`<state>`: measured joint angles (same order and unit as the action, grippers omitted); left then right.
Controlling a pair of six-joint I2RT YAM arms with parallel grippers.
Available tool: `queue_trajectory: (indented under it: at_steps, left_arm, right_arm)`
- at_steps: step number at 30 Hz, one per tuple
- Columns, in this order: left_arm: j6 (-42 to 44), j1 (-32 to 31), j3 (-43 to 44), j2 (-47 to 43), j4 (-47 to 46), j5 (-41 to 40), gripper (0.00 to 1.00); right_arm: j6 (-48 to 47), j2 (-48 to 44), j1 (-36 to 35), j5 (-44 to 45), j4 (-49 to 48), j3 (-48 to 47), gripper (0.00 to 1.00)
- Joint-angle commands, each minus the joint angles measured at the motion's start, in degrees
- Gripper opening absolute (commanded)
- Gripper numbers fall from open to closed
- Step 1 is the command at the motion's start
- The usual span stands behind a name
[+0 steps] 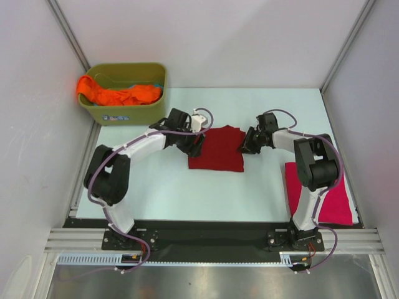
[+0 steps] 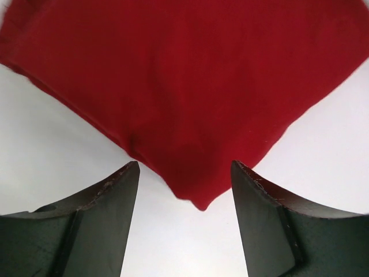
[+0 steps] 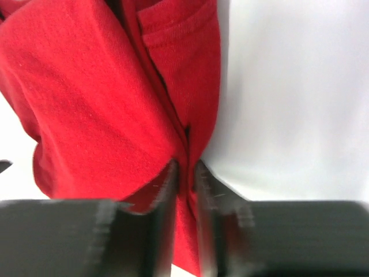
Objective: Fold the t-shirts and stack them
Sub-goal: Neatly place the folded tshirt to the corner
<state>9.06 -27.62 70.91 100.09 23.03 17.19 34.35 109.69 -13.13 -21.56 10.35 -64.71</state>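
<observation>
Left gripper (image 1: pixel 197 146) stands wide, its two dark fingers (image 2: pixel 109 202) well apart on either side of a corner of the dark red t-shirt (image 1: pixel 218 149). In the left wrist view that corner (image 2: pixel 199 199) points down into the gap and touches neither finger. Right gripper (image 1: pixel 247 148) is narrow, its fingers (image 3: pixel 161 196) pinched on a fold of the same shirt's edge (image 3: pixel 185 144), with layered red cloth bunched up just ahead of them.

Under both tools lies the pale table (image 1: pixel 162 193). The dark red t-shirt is a folded, roughly square pad lying flat between the two grippers, the left one at its left edge and the right one at its right edge. The magenta-pink t-shirt (image 1: pixel 333 199) lies folded flat nearer the robot than the right gripper and out to its right, beside that arm's base and partly hidden by the arm. The olive-green tub (image 1: pixel 134 113) sits beyond the left gripper and off to its left, well apart from it. The orange t-shirt (image 1: pixel 118 94) is crumpled inside the tub, spilling over its left rim.
</observation>
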Motion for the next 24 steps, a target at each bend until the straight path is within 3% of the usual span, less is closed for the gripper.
queue_trajectory:
  at_steps: [1,2,3,9,16,22,24]
  left_arm:
    - [0.5,0.6,-0.5,3.2,0.6,0.2,0.70]
    - [0.6,0.7,-0.5,2.9,1.0,0.6,0.70]
    - [1.0,0.7,-0.5,2.6,1.3,1.4,0.70]
    - [1.7,3.4,3.0,-0.2,5.0,4.5,0.71]
    - [4.8,5.9,2.5,-5.1,6.0,3.3,0.72]
    - [5.4,6.8,3.1,-6.2,5.8,2.8,0.72]
    - [5.5,6.9,3.6,-6.1,5.6,2.8,0.72]
  right_arm:
    - [-0.5,1.5,-0.3,-2.0,-0.3,0.7,0.18]
    - [-0.9,1.8,-0.2,-2.5,-0.4,0.5,0.04]
    - [-1.7,1.8,-0.3,-2.6,-0.2,0.3,0.00]
    - [-9.4,-4.9,0.4,-0.7,8.2,-0.3,0.00]
    - [-21.2,-13.0,0.6,4.3,37.6,-1.9,0.00]
    - [-24.9,-19.4,1.6,12.1,52.7,-2.5,0.00]
    - [-24.9,-20.7,3.2,12.6,53.8,-3.2,0.00]
